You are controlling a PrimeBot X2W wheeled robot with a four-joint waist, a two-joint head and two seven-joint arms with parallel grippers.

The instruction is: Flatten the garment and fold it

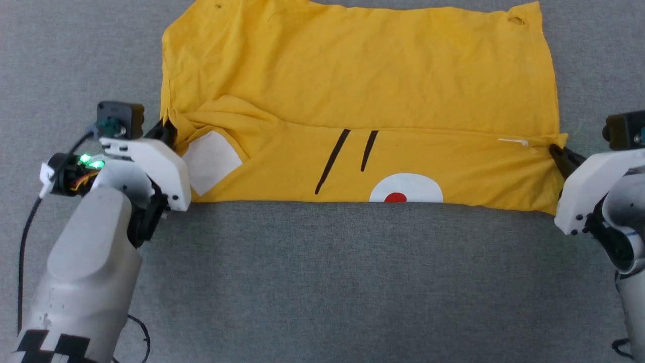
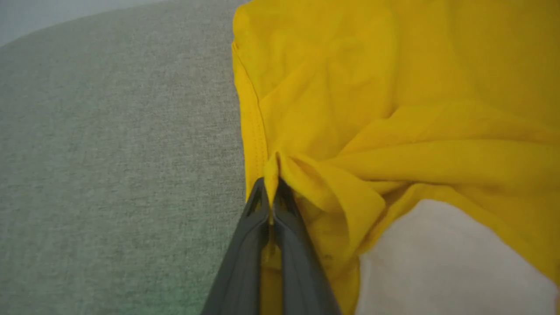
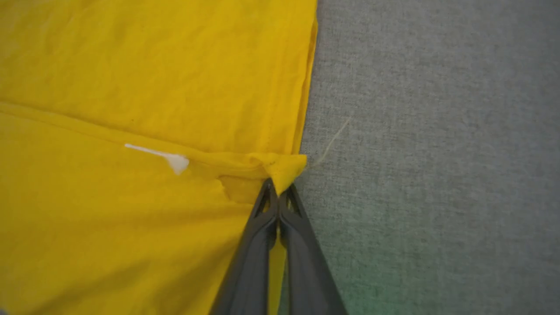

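The yellow garment [image 1: 352, 85] lies spread on the grey cloth surface, its near part folded over so that black stripes, white patches and a red dot face up. At its left edge, my left gripper [image 1: 169, 132] is shut on a bunched corner of the folded flap, and the left wrist view shows the dark fingers [image 2: 245, 236] pinching the garment [image 2: 393, 87] fabric. My right gripper [image 1: 554, 151] is shut on the flap's right corner. In the right wrist view its fingers [image 3: 253, 236] clamp a small point of the garment [image 3: 153, 78].
Grey fabric surface [image 1: 322, 282] surrounds the shirt on all sides. A black cable [image 1: 25, 237] hangs beside my left forearm. A loose pale thread [image 3: 332, 140] lies on the surface just right of the shirt's edge.
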